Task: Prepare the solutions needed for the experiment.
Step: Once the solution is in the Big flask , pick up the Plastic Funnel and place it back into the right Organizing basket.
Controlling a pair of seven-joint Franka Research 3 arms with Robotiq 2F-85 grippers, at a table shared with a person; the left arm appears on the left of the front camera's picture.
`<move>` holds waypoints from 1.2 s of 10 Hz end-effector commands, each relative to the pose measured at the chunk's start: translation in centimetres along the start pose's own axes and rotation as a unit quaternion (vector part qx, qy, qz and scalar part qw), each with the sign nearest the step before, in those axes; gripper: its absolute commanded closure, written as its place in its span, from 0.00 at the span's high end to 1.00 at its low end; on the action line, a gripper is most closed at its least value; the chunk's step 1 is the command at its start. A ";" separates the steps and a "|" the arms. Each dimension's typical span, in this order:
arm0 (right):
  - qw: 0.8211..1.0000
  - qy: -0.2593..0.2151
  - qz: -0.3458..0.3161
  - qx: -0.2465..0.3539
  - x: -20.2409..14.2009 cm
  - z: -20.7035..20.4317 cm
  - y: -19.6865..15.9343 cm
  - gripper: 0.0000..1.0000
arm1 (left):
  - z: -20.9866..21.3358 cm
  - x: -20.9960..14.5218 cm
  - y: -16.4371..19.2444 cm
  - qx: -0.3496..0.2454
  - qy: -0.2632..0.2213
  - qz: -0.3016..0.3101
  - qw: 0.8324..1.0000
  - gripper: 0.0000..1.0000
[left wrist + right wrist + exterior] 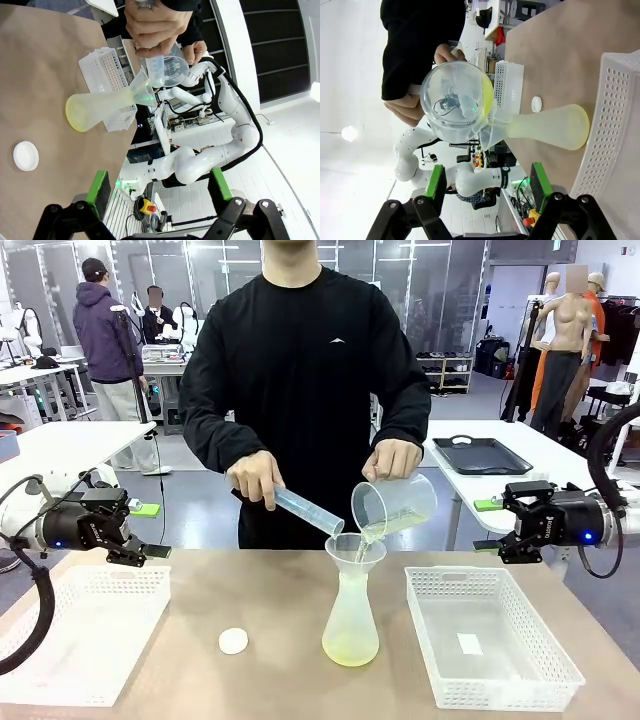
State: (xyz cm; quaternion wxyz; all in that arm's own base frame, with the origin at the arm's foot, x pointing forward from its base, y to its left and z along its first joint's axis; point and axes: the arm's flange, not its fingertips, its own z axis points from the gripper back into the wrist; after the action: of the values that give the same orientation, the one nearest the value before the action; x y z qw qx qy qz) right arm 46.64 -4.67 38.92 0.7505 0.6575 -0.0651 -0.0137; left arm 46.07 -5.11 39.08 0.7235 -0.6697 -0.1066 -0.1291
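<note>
A person at the far side tilts a clear beaker (395, 505) and pours the pale yellow solution (392, 526) through a funnel (355, 550) into a frosted flask (351, 620). A shallow yellow layer (350, 648) lies at the flask's bottom. The person's other hand holds a graduated cylinder (305, 510) slanted at the funnel's rim. My left gripper (150, 532) hovers open at the table's left edge. My right gripper (488, 526) hovers open at the right edge, and both are well away from the flask. The wrist views show the flask (100, 107) (550, 125) and spread green pads (100, 185) (540, 182).
A small white round cap (233, 641) lies on the table left of the flask. A white mesh basket (80, 630) sits front left, another (545, 660) front right holding a small white slip. A black tray (482, 454) rests on a table behind.
</note>
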 end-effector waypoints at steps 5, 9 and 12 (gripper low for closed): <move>1.000 0.004 0.000 0.002 -0.1 0.2 0.0 0.85 | 0.1 0.0 -0.1 -0.001 0.006 -0.007 1.000 1.00; 1.000 0.004 0.000 0.002 -0.1 0.2 0.0 0.85 | 0.1 0.0 -0.1 -0.001 0.006 -0.007 1.000 1.00; 1.000 0.004 0.000 0.002 -0.1 0.2 0.0 0.85 | 0.1 0.0 -0.1 -0.001 0.006 -0.007 1.000 1.00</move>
State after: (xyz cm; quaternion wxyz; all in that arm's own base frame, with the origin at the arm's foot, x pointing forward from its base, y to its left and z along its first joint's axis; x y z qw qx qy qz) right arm 46.64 -4.69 38.92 0.7505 0.6576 -0.0652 -0.0138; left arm 46.07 -5.11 39.08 0.7235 -0.6697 -0.1066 -0.1291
